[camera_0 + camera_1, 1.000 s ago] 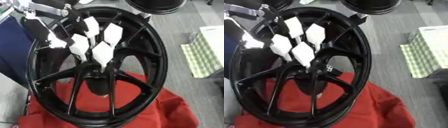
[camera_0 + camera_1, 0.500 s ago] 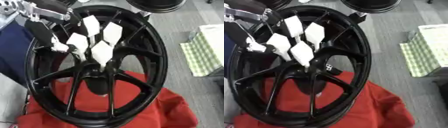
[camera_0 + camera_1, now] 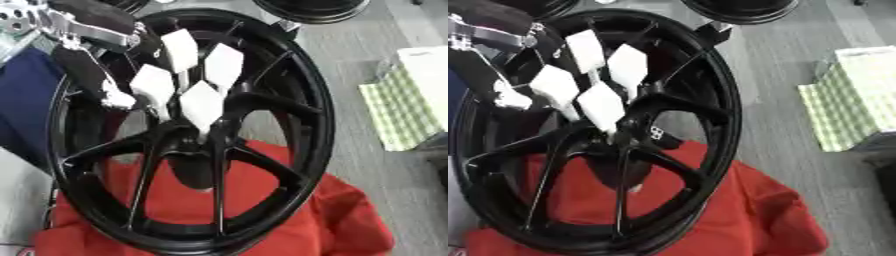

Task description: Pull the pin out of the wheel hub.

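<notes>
A black spoked wheel hub (image 3: 289,100) stands tilted on a red cloth (image 3: 289,215). My left hand (image 3: 203,102) comes in from the upper left, its black and silver wrist over the rim. White-headed pins stand beside its fingers, and the lowest one stands at the hub's centre (image 3: 210,137). The thumb (image 3: 115,98) hangs apart to the left, inside a spoke gap. The fingers are to the upper left of the pins. A small pale bit (image 3: 635,188) shows below the hub's middle. My right hand is out of sight.
A green checked cloth with a pale box (image 3: 411,100) lies at the right on grey floor. Another black wheel (image 3: 311,9) sits at the top edge. Blue fabric (image 3: 24,105) lies left of the hub.
The left hand has stayed at the wheel's upper left and the thumb has dropped a little lower. The wheel has shifted slightly to the left.
</notes>
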### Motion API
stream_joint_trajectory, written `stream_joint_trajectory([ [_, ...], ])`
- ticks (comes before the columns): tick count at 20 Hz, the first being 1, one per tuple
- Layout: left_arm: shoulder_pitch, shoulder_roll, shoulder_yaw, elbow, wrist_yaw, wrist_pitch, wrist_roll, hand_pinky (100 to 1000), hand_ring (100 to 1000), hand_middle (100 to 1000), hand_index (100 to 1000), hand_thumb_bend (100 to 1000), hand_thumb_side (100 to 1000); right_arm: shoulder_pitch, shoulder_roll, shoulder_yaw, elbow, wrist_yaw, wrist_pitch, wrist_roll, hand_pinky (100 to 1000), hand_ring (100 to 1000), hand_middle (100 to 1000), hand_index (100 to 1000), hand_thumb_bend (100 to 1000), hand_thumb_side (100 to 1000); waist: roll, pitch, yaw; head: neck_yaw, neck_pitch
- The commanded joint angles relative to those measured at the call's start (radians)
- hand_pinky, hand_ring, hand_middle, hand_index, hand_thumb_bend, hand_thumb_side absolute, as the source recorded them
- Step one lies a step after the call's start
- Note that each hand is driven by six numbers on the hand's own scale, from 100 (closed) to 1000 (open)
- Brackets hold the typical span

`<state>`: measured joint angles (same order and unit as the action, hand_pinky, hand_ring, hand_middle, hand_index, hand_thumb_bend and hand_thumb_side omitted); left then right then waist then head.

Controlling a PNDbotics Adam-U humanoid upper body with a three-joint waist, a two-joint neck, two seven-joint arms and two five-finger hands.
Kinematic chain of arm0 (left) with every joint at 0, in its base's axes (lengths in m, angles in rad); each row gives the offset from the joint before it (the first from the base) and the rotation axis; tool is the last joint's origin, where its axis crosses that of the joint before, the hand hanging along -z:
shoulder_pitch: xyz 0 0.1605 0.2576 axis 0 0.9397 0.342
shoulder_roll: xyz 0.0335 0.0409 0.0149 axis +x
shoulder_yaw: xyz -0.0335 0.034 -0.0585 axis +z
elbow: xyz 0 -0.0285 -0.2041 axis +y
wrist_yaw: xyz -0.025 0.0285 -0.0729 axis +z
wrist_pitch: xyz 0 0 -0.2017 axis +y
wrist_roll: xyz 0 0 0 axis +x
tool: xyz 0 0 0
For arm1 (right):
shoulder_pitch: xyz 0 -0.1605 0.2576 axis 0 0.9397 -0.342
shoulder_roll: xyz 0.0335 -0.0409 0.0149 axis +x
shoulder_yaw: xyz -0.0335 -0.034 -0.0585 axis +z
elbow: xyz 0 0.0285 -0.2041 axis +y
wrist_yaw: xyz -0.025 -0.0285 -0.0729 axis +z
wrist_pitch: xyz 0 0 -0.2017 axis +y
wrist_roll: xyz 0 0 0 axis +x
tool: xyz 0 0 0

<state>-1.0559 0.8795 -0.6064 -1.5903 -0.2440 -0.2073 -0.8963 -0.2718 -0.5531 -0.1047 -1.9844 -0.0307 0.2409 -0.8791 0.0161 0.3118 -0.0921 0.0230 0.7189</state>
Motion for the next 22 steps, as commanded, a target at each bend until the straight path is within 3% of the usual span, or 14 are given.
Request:
stream_joint_trajectory([
  [1, -0.012, 0.01, 0.006, 0.001, -0.011, -0.019, -0.011, 845, 818, 753, 860, 276, 529, -0.009, -0.02, -0.012, -0.016, -0.004, 0.025, -0.028, 709, 580, 517, 670, 293, 237, -0.003, -0.017, -0.002, 0.001, -0.01],
  [7, -0.013, 0.005, 0.01, 0.002, -0.001, -0.013, -0.011, 812, 745, 622, 783, 188, 455, -0.009, -0.016, -0.019, -0.016, -0.006, 0.022, -0.028, 708, 579, 516, 669, 298, 236, -0.004, -0.015, -0.003, 0.001, -0.014],
  [10, -0.014, 0.003, 0.011, 0.0, 0.01, -0.002, -0.011, 808, 735, 607, 771, 170, 449, -0.011, -0.016, -0.022, -0.016, -0.006, 0.021, -0.028, 708, 579, 516, 669, 299, 236, -0.004, -0.014, -0.003, 0.001, -0.014],
  [11, -0.014, 0.003, 0.012, -0.001, 0.014, 0.001, -0.011, 776, 639, 506, 660, 100, 383, -0.011, -0.015, -0.022, -0.016, -0.006, 0.021, -0.028, 708, 578, 515, 669, 302, 235, -0.004, -0.014, -0.003, 0.002, -0.014],
  [12, -0.014, 0.001, 0.014, -0.002, 0.024, 0.007, -0.011, 765, 618, 484, 637, 100, 351, -0.011, -0.014, -0.024, -0.016, -0.007, 0.022, -0.028, 708, 578, 515, 669, 302, 235, -0.004, -0.013, -0.003, 0.002, -0.014],
  [13, -0.015, 0.001, 0.016, -0.004, 0.036, 0.014, -0.011, 735, 574, 435, 582, 100, 223, -0.011, -0.013, -0.027, -0.016, -0.008, 0.022, -0.028, 707, 577, 515, 668, 303, 235, -0.004, -0.012, -0.003, 0.003, -0.014],
  [14, -0.016, 0.002, 0.018, -0.007, 0.046, 0.02, -0.011, 735, 574, 435, 582, 100, 223, -0.011, -0.013, -0.029, -0.016, -0.009, 0.021, -0.028, 707, 577, 515, 668, 303, 235, -0.004, -0.011, -0.003, 0.004, -0.014],
  [15, -0.016, 0.002, 0.023, -0.011, 0.056, 0.028, -0.011, 710, 536, 375, 520, 100, 166, -0.011, -0.012, -0.031, -0.016, -0.01, 0.021, -0.028, 708, 577, 515, 668, 304, 235, -0.004, -0.01, -0.003, 0.003, -0.013],
  [22, -0.018, 0.002, 0.06, -0.038, 0.116, 0.098, -0.009, 652, 471, 282, 426, 100, 200, -0.012, -0.008, -0.035, -0.016, -0.013, 0.019, -0.028, 707, 577, 515, 669, 309, 233, -0.006, -0.006, -0.004, 0.0, -0.013],
])
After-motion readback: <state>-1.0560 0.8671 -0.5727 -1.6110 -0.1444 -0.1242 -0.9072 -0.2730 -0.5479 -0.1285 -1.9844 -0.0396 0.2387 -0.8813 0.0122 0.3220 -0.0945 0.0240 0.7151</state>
